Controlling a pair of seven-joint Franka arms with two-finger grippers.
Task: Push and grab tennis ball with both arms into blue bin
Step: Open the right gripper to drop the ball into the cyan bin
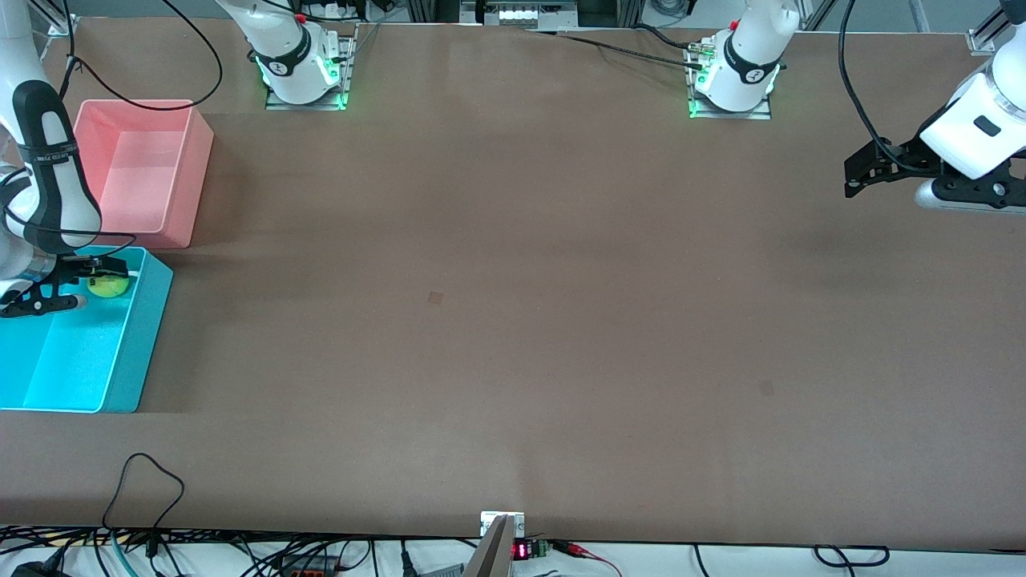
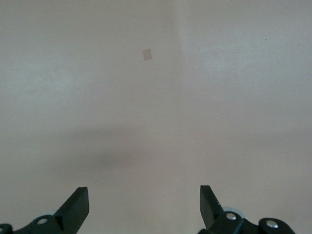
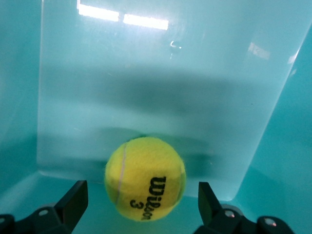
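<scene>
Brown table [image 1: 513, 320], two bins, one ball, two arms.
Your fuzzy yellow-green tennis ball [image 3: 145, 178], dark logo showing, sits inside the blue bin [image 1: 136, 353], which lies nearer the front camera than the pink bin [image 1: 196, 160]. The right gripper [image 3: 141, 207] hangs spread, ball between its fingers, untouched. The left gripper [image 2: 144, 207] waits released over bare table.

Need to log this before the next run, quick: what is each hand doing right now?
Left hand: open, empty, over bare table.
Right hand: open over the blue bin, tennis ball between its fingers, not gripped.
</scene>
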